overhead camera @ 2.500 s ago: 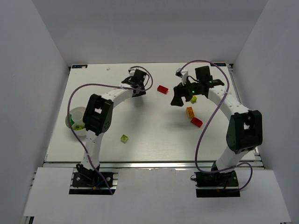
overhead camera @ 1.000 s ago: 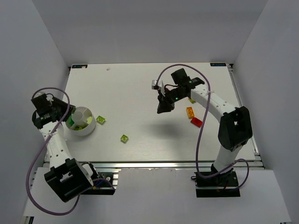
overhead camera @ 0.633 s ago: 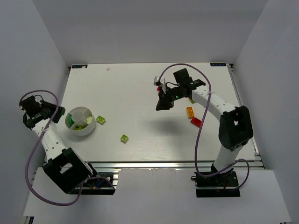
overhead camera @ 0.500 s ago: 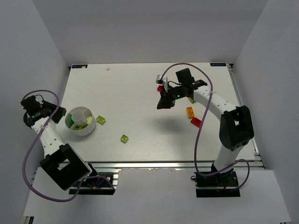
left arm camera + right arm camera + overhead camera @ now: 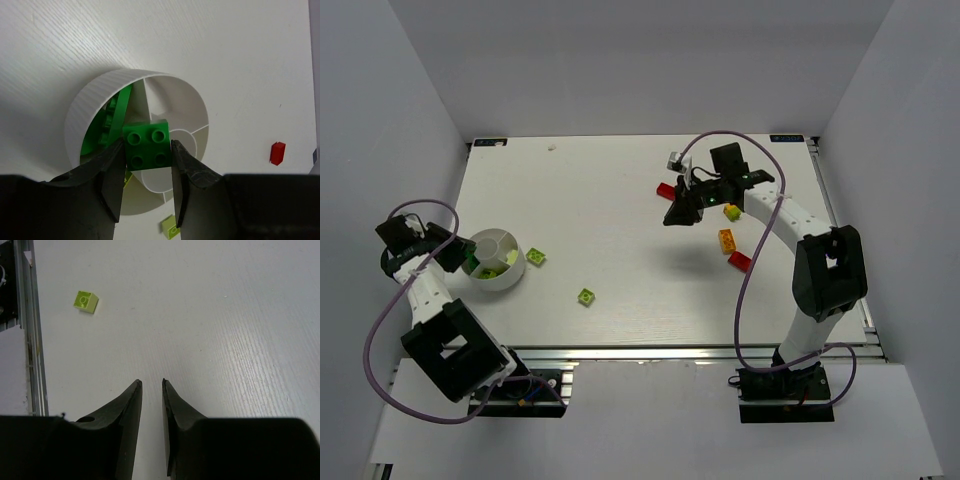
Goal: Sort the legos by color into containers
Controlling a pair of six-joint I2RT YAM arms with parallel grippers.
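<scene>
My left gripper (image 5: pixel 147 144) is shut on a dark green lego (image 5: pixel 146 150), held just over the round white divided container (image 5: pixel 95 100). One compartment holds green pieces (image 5: pixel 97 137). From above, the left gripper (image 5: pixel 463 252) sits at the container's (image 5: pixel 513 277) left rim. My right gripper (image 5: pixel 677 213) hovers over the table's middle right with its jaws slightly apart and nothing between them; the right gripper (image 5: pixel 151 383) sees only bare table and a lime lego beneath. A red lego (image 5: pixel 666 190) lies just behind it.
Loose on the table are a yellow-green lego (image 5: pixel 731 211), an orange lego (image 5: pixel 726 240), a second red lego (image 5: pixel 740 262), and two lime legos (image 5: pixel 535 257) (image 5: pixel 586 296). White walls enclose the table on three sides.
The left gripper has swung from the far left edge in to the container with the green lego. The right gripper has drifted back and right, uncovering the red lego.
</scene>
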